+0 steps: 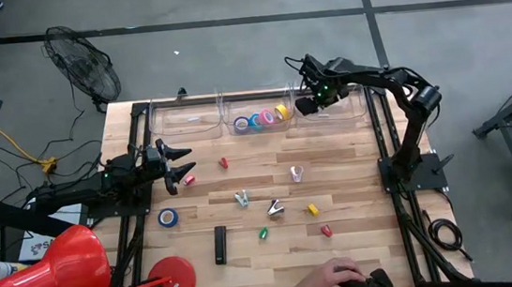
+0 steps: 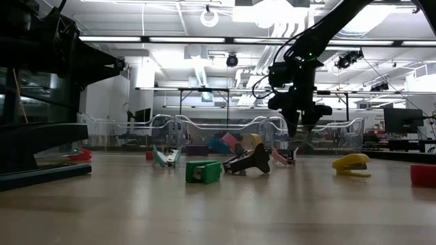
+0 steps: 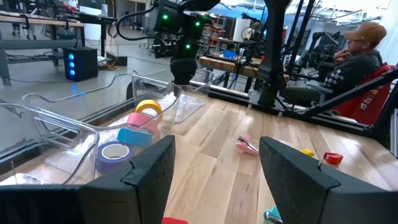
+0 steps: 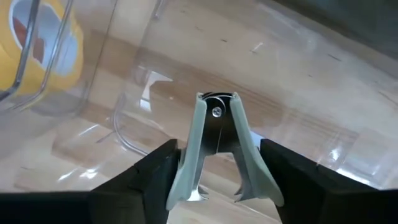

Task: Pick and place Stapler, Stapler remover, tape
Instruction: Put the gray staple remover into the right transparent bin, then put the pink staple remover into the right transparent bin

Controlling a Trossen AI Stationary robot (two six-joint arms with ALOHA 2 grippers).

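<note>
We see the right gripper (image 1: pixel 305 104) up over the clear bins (image 1: pixel 199 121) at the far edge of the bench (image 1: pixel 355 190). Between its jaws sits a pale green stapler remover (image 4: pixel 217 149). The jaws stand a little apart beside it, and we cannot tell if they grip it or have let go. Clear plastic and the wood lie right under it.

In the middle bin, just beside that gripper, lie 4 tape rolls (image 1: pixel 261 118): purple, blue, pink and yellow. The yellow roll (image 4: pixel 43 50) is closest to the gripper, behind a clear wall.

The left gripper (image 1: pixel 181 165) waits over the left side of the bench with its jaws part open and nothing in them. A small red thing (image 1: pixel 189 179) lies just beside it.

Many things are spread over the bench: 1 blue tape roll (image 1: pixel 167 217), a black stapler (image 1: pixel 220 244), and small staple removers in red, green, yellow and pale colours. A big red disc (image 1: pixel 172 281) lies at the near left corner. A person's hand (image 1: pixel 335 277) rests at the near edge.
</note>
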